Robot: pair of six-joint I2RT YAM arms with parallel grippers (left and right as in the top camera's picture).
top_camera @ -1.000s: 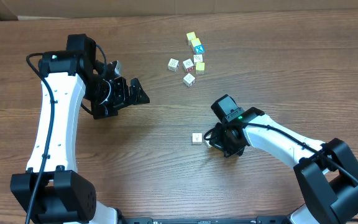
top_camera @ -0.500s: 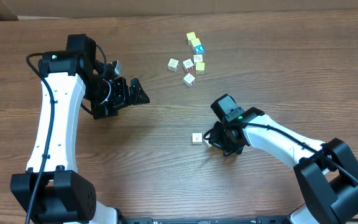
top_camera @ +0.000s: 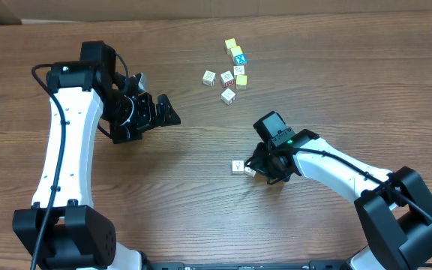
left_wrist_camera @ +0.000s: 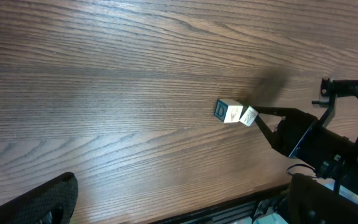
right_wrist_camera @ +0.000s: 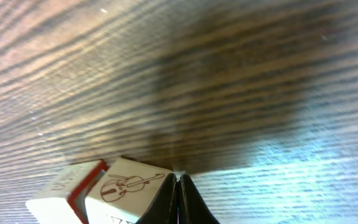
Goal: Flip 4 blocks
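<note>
Nearest me, R gripper (top_camera: 264, 172) sits low over the wood table (top_camera: 351, 75), approx. centre-right. Fingers are pinched fully together w/ nothing betw. them. In the R wrist view the closed tips (right_wrist_camera: 180, 194) touch the edge of the violin block (right_wrist_camera: 128, 186), which has a cream face w/ a red-brown violin print.

That block lies at 9 o'clock from my tips. From overhead it's the small pale cube (top_camera: 250, 171), turned askew vs its neighbour.

Second block (top_camera: 237, 166) is at 9 o'clock again and touches the violin one. It shows a red edge (right_wrist_camera: 79, 186) in the R wrist view and a blue side face (left_wrist_camera: 221, 110) in the L wrist view. Both lie on the table, not lifted.

Further out, at 10 o'clock from that pair and well apart, L gripper (top_camera: 156, 97) hangs above bare wood. Its fingers are spread wide and hold nothing. Both dark fingers show in its own cam.

Farthest, at 12 o'clock from the pair, is a loose bunch of cubes. The pale cubes (top_camera: 209, 77) sit on the near side. The yellow-topped cubes (top_camera: 231, 45) are mixed in and behind, one w/ a blue side. Marks are too small to read.
</note>
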